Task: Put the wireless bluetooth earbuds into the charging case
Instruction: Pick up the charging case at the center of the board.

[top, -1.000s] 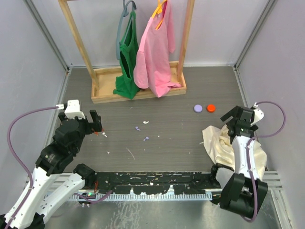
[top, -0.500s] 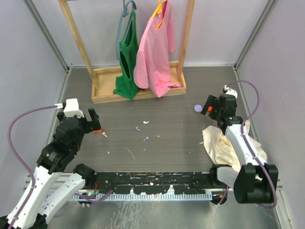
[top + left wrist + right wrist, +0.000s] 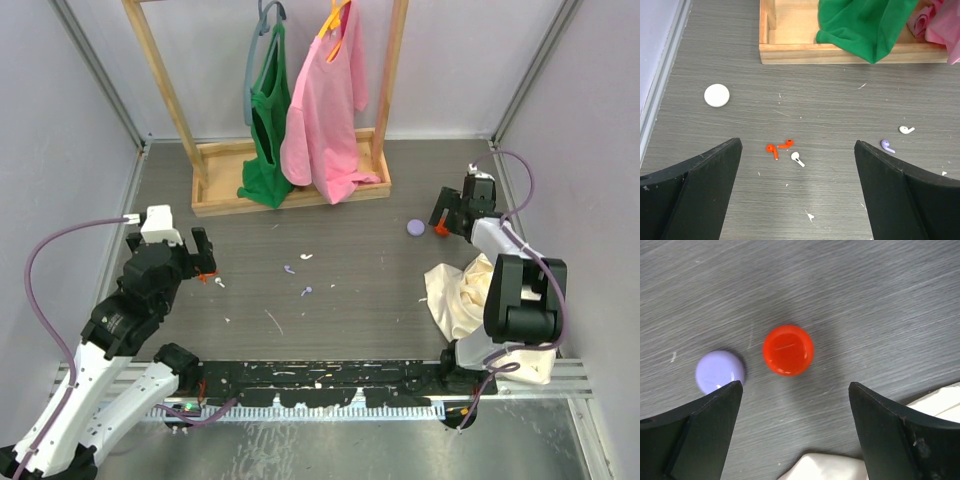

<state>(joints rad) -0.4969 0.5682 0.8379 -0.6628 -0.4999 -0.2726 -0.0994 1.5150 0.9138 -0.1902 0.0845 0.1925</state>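
Two pale lavender earbuds (image 3: 288,269) (image 3: 307,292) lie apart on the grey table's middle. In the left wrist view one lavender earbud (image 3: 886,145) shows just past the right finger. My left gripper (image 3: 200,252) (image 3: 797,145) hangs open over two orange earbuds (image 3: 777,148) and a white one (image 3: 797,158), holding nothing. A small round lavender case (image 3: 414,227) (image 3: 719,371) sits beside a round red one (image 3: 788,350) at the right. My right gripper (image 3: 441,217) (image 3: 795,437) is open just above the red one, with nothing between its fingers.
A wooden rack (image 3: 290,190) with a green top (image 3: 265,130) and a pink shirt (image 3: 325,110) stands at the back. A cream cloth (image 3: 470,295) (image 3: 825,467) lies near the right arm. A white disc (image 3: 717,95) and another white earbud (image 3: 906,130) lie on the table.
The right arm has swung from above the cream cloth forward to the two round cases. The left gripper has hardly moved.
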